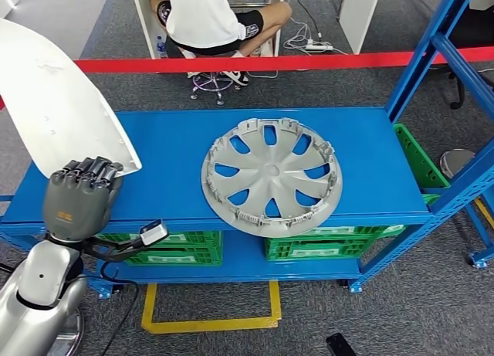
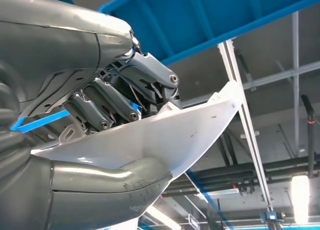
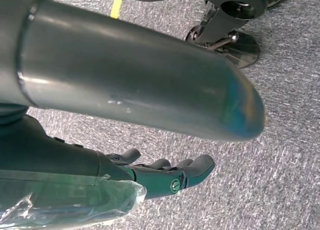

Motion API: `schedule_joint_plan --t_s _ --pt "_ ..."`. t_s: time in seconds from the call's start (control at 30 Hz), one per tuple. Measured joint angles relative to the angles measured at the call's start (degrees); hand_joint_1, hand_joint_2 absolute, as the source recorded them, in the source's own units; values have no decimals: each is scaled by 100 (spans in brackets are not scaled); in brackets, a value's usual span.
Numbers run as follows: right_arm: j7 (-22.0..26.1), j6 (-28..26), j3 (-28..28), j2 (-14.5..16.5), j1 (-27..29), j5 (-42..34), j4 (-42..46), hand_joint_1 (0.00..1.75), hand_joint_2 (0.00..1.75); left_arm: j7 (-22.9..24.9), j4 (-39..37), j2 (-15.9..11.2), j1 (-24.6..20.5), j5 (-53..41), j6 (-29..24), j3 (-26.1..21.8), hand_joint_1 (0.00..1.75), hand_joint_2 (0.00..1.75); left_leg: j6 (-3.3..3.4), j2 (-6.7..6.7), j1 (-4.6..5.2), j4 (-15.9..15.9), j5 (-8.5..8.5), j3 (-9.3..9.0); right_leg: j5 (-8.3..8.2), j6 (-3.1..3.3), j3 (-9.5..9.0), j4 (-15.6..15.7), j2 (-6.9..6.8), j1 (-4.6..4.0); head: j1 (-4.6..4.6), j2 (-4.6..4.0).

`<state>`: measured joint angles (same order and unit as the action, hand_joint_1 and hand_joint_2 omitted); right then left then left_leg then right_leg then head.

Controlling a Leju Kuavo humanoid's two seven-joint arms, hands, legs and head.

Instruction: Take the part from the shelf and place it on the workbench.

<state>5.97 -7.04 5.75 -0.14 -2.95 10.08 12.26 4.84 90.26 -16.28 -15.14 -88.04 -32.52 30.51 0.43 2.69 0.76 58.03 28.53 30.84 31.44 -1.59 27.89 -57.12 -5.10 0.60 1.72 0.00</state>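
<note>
Both my hands show, and each is doing something different. My left hand (image 1: 80, 200) has its fingers (image 2: 113, 103) curled down over one face of the white part (image 1: 55, 101), with my thumb (image 2: 109, 187) pressed up against the other face, so the panel is clamped between them. In the head view that part is a broad, curved white panel; it rises from my knuckles up toward the left edge of the picture, tilted, and its lower corner hangs just over the left end of the blue shelf (image 1: 174, 159). I cannot tell whether that corner touches the blue surface or floats above it.

My right hand (image 3: 158, 175) hangs beside me over grey carpet (image 3: 286, 155), fingers stretched out nearly straight and apart, holding nothing.

Further along the same blue surface, well apart from my left hand, a silver hubcap (image 1: 272, 175) lies flat. Under that level stand green crates (image 1: 174, 248). Behind the shelf runs a red barrier tape (image 1: 279, 62), and beyond it a person (image 1: 212, 20) sits on a stool. Yellow floor tape (image 1: 210, 322) marks the carpet in front.
</note>
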Motion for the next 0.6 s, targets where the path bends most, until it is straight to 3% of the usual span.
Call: schedule_joint_plan --t_s 0.6 --pt "229 -165 -112 21 153 2 0 0 0 -256 -43 147 39 -15 -87 -165 175 175 2 0 2 5 2 2 -2 -3 -1 3 -1 1 0 0"
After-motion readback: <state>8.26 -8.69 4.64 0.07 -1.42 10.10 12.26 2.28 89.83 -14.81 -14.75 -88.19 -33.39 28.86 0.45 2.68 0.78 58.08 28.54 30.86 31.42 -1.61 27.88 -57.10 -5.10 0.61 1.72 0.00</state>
